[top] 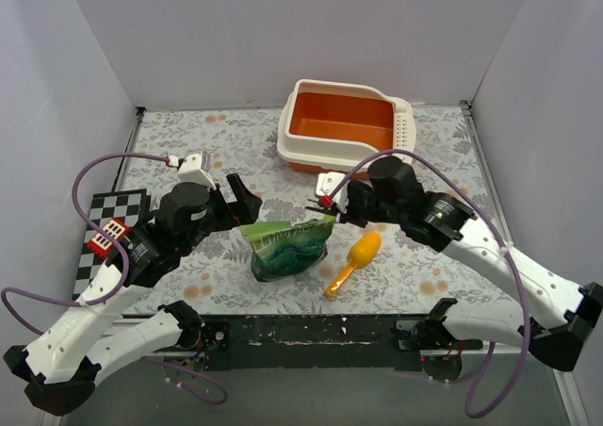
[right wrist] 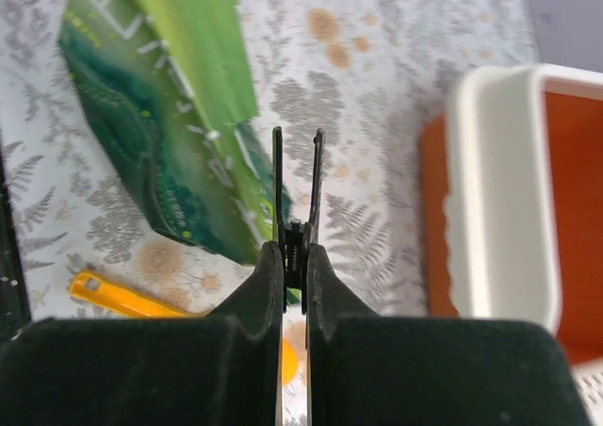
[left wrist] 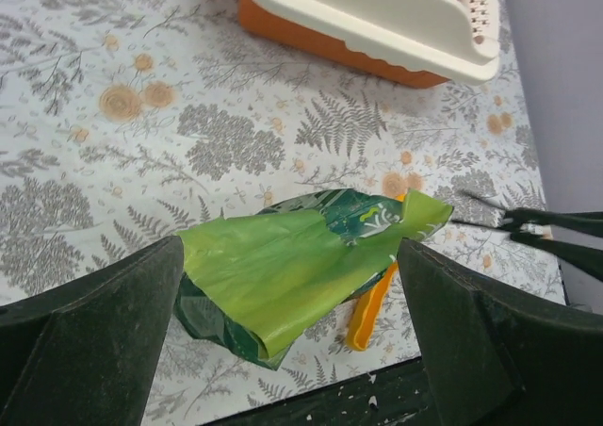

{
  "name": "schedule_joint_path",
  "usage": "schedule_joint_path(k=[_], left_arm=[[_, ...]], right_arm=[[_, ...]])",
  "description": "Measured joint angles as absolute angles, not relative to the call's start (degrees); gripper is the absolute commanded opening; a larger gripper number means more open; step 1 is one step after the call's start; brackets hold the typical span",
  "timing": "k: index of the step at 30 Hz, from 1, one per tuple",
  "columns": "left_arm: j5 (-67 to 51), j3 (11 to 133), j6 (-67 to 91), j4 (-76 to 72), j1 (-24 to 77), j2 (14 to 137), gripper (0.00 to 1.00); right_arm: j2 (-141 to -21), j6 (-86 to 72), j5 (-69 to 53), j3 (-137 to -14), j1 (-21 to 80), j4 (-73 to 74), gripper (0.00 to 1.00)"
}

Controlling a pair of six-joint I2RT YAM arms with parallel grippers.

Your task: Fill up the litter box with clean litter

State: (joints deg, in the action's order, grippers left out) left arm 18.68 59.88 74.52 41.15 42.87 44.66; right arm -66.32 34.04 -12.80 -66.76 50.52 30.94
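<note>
The large rectangular white plastic litter box (top: 332, 152) with its orange inside sits at the back of the fern-patterned table (top: 226, 139). A crinkly green foil bag (top: 287, 247) stands near the front, with a yellow-orange plastic scoop (top: 355, 259) just to its right. The left gripper (left wrist: 290, 256) hangs over the bag with fingers spread wide, while the right gripper (right wrist: 294, 256) is closed and empty at the bag's far right corner.

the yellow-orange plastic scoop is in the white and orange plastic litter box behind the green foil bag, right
No: the yellow-orange plastic scoop lies on the table beside the green foil bag, not in the litter box; the top external view shows it.
</note>
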Motion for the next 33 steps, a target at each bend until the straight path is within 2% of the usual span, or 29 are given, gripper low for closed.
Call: schedule_joint_path(k=[3,8,13,17,21,33], left_arm=[[19.77,62.04,77.52,45.63,42.87,47.07,0.98],[18.9,63.53,83.11,49.87,42.87,49.91,0.98],[15.07,65.52,89.36,53.19,42.87,50.15,0.98],[12.49,67.48,94.8,56.51,42.87,50.96,0.98],[11.66,67.18,99.9,60.71,42.87,50.19,0.98],[11.07,56.95,109.54,64.58,42.87,42.96,0.98]], right_arm=[[-60.66,31.14,-5.17,-66.83,50.5,30.17,0.01],[-59.42,23.83,8.69,-67.24,49.04,30.0,0.01],[-64.34,10.24,17.78,-67.24,38.54,32.29,0.01],[-67.72,-0.23,17.85,-66.5,25.3,35.03,0.01],[-68.27,-9.06,14.26,-59.96,15.73,35.81,0.01],[-71.96,-16.03,8.71,-51.44,7.99,32.53,0.01]])
